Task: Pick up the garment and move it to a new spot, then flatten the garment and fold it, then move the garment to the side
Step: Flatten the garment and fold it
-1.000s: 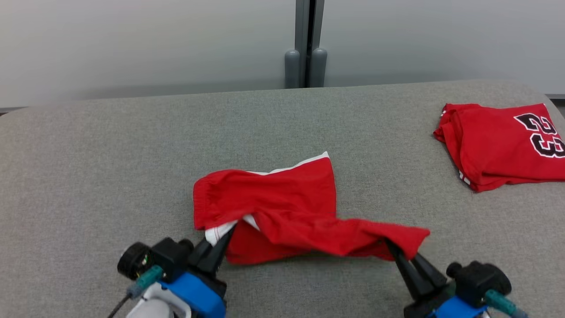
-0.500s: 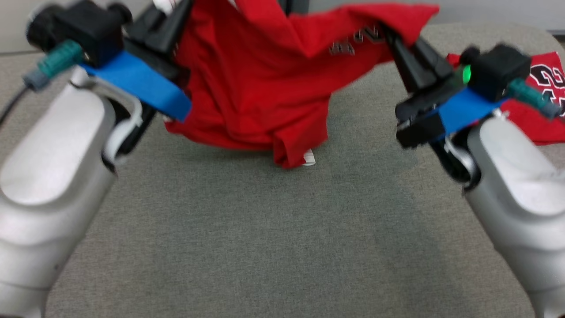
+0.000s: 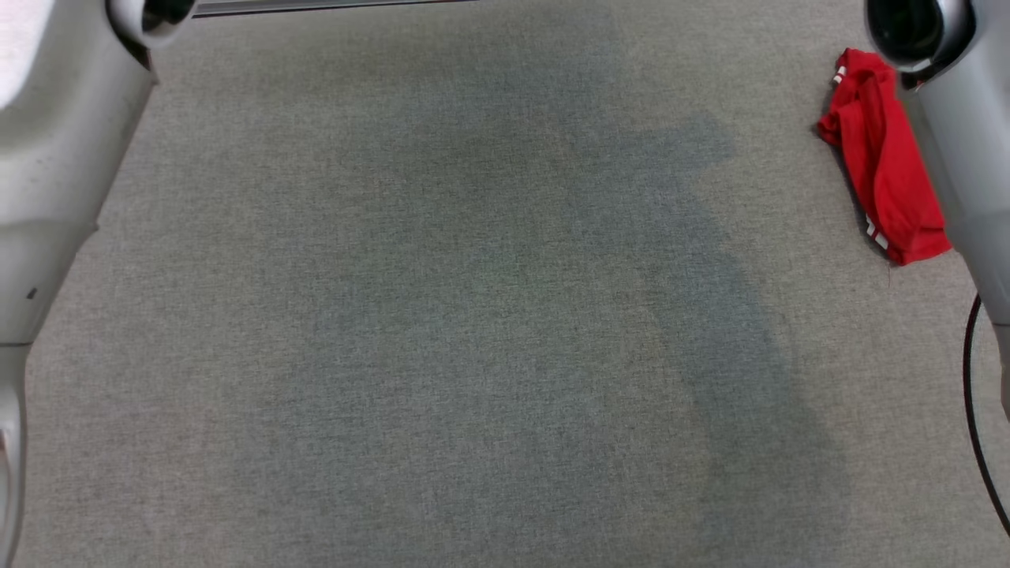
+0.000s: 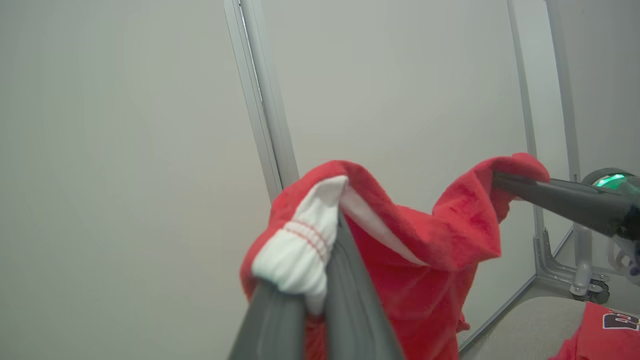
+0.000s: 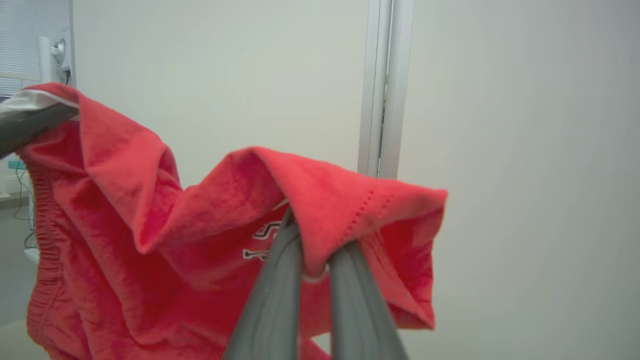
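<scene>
Pinched shut in the left gripper: a white ribbed edge of the red shorts, with no gap to see between the two dark fingers. Clamped likewise in the right gripper: a red stitched corner of the same shorts, bunched over the fingertips. Lifted into the air and slung between the two grips, sagging in the middle, before a pale wall panel and its grey upright post. Down the left of the right wrist view, the gathered elastic waistband; just behind the right fingers, white-edged lettering, too hidden to read. From the head, looking down: a grey fabric tabletop crossed by a soft shadow, flanked by the pale left forearm and right forearm. At the tabletop's far right, partly behind the right forearm: a folded red jersey, white trim at its edge. Low at the right of the left wrist view, a corner of that jersey with a dark numeral.
</scene>
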You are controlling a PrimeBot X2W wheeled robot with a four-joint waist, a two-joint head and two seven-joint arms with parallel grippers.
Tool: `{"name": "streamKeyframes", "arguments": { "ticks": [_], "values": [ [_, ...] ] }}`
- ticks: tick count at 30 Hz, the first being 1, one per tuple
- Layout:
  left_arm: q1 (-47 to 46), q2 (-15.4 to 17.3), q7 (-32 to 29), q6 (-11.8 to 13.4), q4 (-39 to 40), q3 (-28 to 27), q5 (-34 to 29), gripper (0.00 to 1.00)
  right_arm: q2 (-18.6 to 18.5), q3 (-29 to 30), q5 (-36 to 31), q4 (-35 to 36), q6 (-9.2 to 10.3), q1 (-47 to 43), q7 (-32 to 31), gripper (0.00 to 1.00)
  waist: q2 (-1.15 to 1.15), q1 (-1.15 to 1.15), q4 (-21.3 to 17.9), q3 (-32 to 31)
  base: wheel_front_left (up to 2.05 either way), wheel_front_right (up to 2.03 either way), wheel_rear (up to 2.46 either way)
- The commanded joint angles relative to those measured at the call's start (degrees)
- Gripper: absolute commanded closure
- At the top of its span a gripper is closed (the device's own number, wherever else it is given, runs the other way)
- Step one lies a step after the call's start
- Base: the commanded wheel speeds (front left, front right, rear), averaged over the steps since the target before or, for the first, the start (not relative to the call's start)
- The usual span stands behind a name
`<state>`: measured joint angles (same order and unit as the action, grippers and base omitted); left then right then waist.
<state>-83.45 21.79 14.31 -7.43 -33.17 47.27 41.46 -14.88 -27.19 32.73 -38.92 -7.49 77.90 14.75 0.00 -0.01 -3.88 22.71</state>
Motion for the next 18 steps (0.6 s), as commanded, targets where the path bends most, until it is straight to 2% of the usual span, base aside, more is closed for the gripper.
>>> {"name": "streamKeyframes", "arguments": {
  "ticks": [1, 4, 7, 11, 18],
  "values": [
    [0.7, -0.2, 0.4, -0.1, -0.4, 1.0, 0.6, 1.0, 0.0, -0.8, 0.3, -0.9, -0.02, -0.8, 0.3, 1.0, 0.0, 0.01, 0.2, 0.0, 0.0, 0.0, 0.0],
    [5.5, -0.3, 0.8, -0.1, -0.9, 2.2, 2.1, 1.0, -0.3, -3.2, 1.5, -2.0, -0.02, -4.8, 0.4, 1.0, 0.0, 0.01, 0.6, -0.8, 0.0, 0.0, 0.0],
    [12.3, -0.8, 0.9, -0.1, 1.1, -0.1, 2.4, 1.0, -1.2, -3.6, 2.2, -0.8, -0.02, -10.0, 0.4, 1.0, 0.0, 0.01, 0.9, -0.9, 0.0, 0.0, 0.0],
    [24.9, -1.0, 0.9, 0.3, 4.6, -4.1, -0.6, 1.0, -2.3, -5.1, 1.3, 2.1, -0.02, -19.7, 0.5, 1.0, 0.0, 0.01, 1.2, -1.9, 0.0, 0.0, 0.0],
    [47.6, -2.9, 0.9, 0.8, 12.0, -8.7, -6.2, 1.0, -4.5, -4.0, 0.4, 8.5, -0.02, -38.0, 0.5, 1.0, 0.0, 0.01, 2.0, -5.5, 0.0, 0.0, 0.0]
  ]
}}
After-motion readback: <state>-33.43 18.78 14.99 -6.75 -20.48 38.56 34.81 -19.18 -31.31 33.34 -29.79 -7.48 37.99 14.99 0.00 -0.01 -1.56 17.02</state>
